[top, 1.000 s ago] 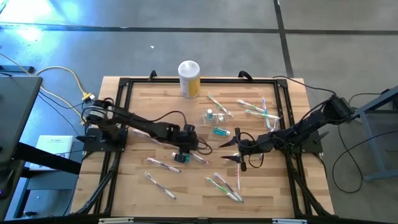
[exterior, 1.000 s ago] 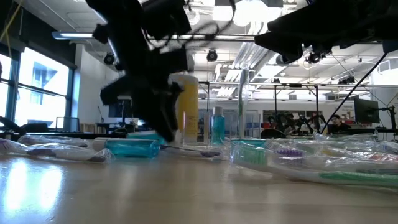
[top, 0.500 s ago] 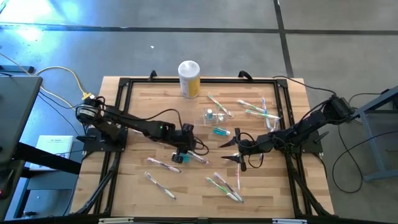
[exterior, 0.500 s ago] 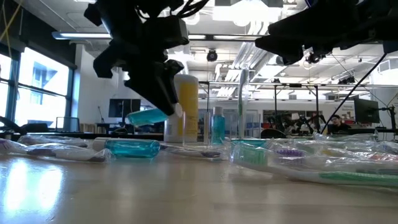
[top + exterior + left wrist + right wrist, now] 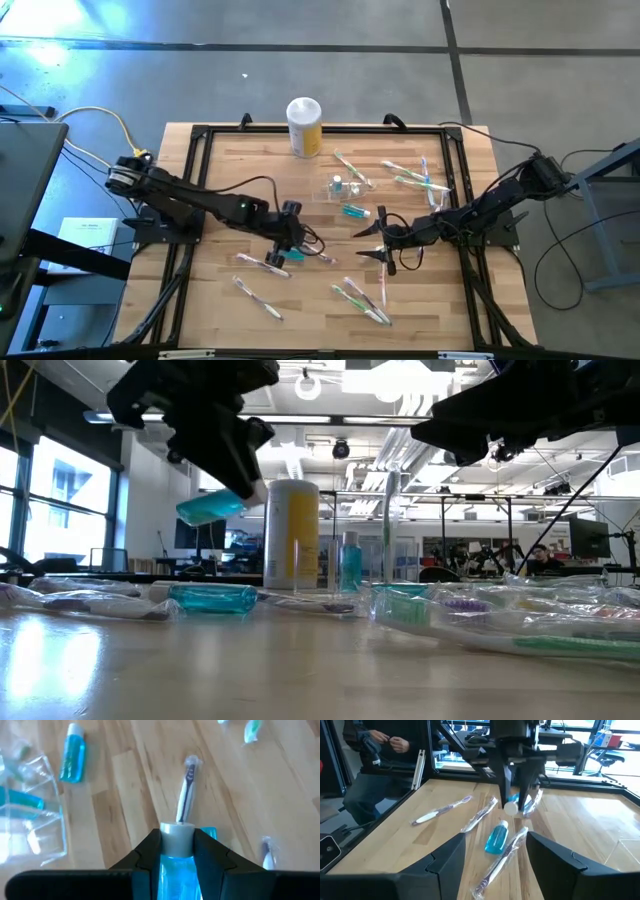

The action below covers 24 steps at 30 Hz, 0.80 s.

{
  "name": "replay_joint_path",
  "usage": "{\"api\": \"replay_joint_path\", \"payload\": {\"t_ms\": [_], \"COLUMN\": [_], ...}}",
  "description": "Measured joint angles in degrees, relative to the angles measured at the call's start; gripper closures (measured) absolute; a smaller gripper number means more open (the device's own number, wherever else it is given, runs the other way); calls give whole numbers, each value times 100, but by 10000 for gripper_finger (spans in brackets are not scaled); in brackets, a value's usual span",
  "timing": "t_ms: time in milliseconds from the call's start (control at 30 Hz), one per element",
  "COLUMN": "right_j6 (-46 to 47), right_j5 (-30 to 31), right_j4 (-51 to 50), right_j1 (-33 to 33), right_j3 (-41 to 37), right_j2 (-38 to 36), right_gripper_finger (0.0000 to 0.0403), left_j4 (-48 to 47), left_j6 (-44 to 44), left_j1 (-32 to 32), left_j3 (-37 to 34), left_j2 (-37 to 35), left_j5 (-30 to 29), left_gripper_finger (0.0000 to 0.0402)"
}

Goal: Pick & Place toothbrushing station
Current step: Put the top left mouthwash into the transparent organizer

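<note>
The left hand [image 5: 287, 243], clamped on a small blue bottle [image 5: 212, 507], lifts it off the table [image 5: 230, 170], apparently bound for the clear holder [image 5: 340, 187] at about one o'clock, while the right hand [image 5: 378, 240] waits, fingers apart.

No readable text, label, brand or number anywhere: the yellow canister [image 5: 304, 127] shows no legible print, and the wrapped toothbrushes [image 5: 495, 858] and blue bottles [image 5: 73, 753] carry markings too small to read.
</note>
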Motion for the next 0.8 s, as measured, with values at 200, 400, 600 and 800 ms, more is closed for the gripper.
{"api": "replay_joint_path", "payload": {"t_ms": [200,400,600,800], "right_j6": [18,187,470,593], "right_j5": [2,0,-191,-200], "right_j4": [93,115,-20,-67], "right_j1": [-2,-1,7,157], "right_j3": [0,0,0,0], "right_j2": [0,0,0,2], "right_gripper_finger": [199,200,200,200], "left_j4": [-79,-192,159,1034], "left_j6": [41,391,474,812], "left_j1": [-465,-472,-467,-344], "left_j3": [0,-55,-674,-1398], "left_j2": [-251,-521,-1213,-2024], "left_j5": [-488,-121,-238,-187], "left_gripper_finger": [321,321,321,321]}}
